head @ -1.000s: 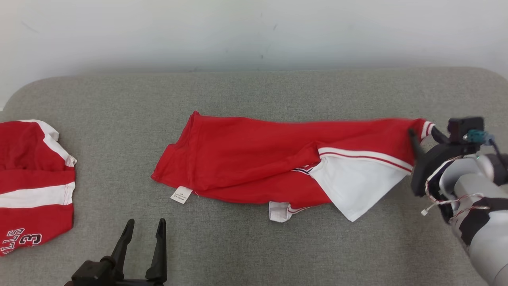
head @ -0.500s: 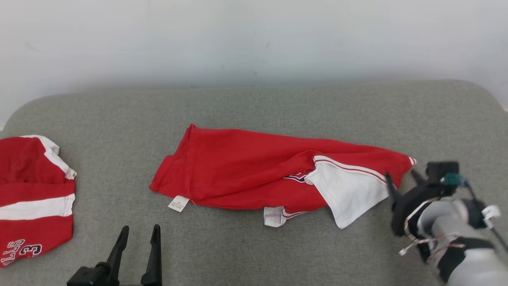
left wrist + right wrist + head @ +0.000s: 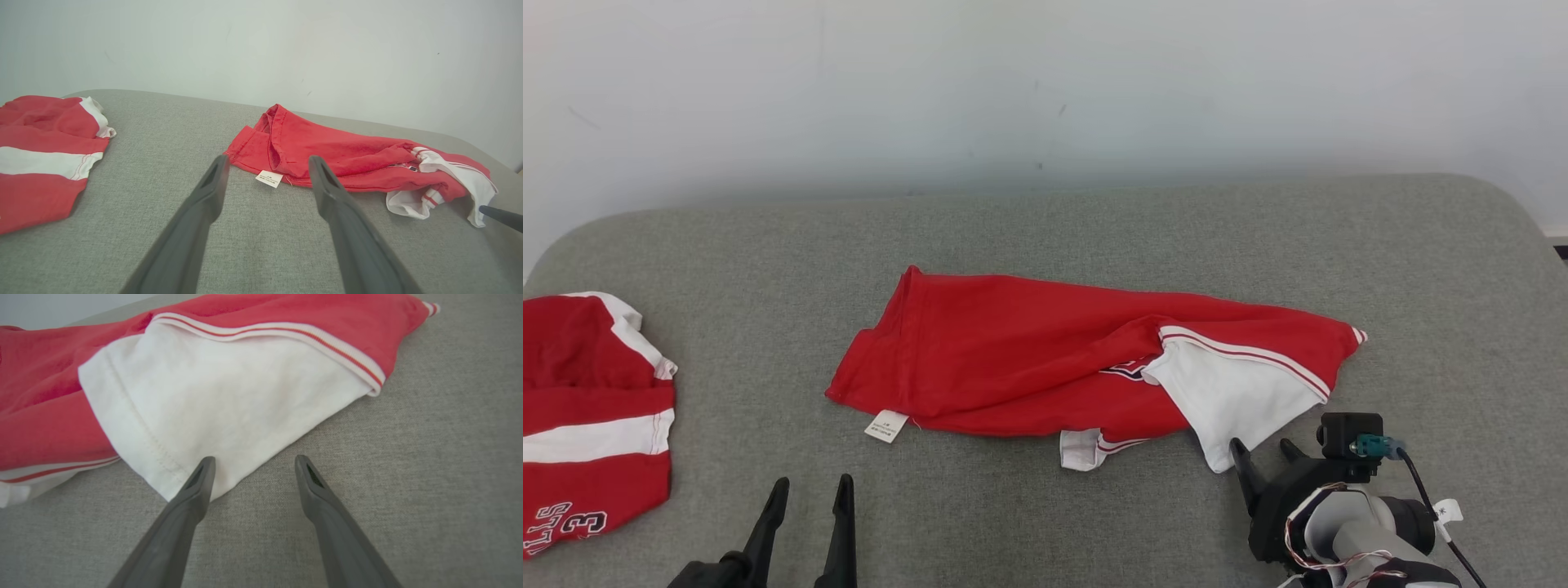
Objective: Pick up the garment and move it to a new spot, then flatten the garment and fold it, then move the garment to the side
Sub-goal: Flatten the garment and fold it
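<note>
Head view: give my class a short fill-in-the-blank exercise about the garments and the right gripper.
1. The middle garment is mostly ____ with a white panel.
2. The right gripper has its jaws ____, holding nothing.
3. The second garment lies on the robot's ____ side.
Missing words: red; open; left.

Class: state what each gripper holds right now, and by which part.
Nothing. Both the left gripper and right gripper stand open and empty; the garment lies free.

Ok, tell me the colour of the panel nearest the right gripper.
White fabric panel, red-striped trim, on the red garment; clearest in right wrist view.
</note>
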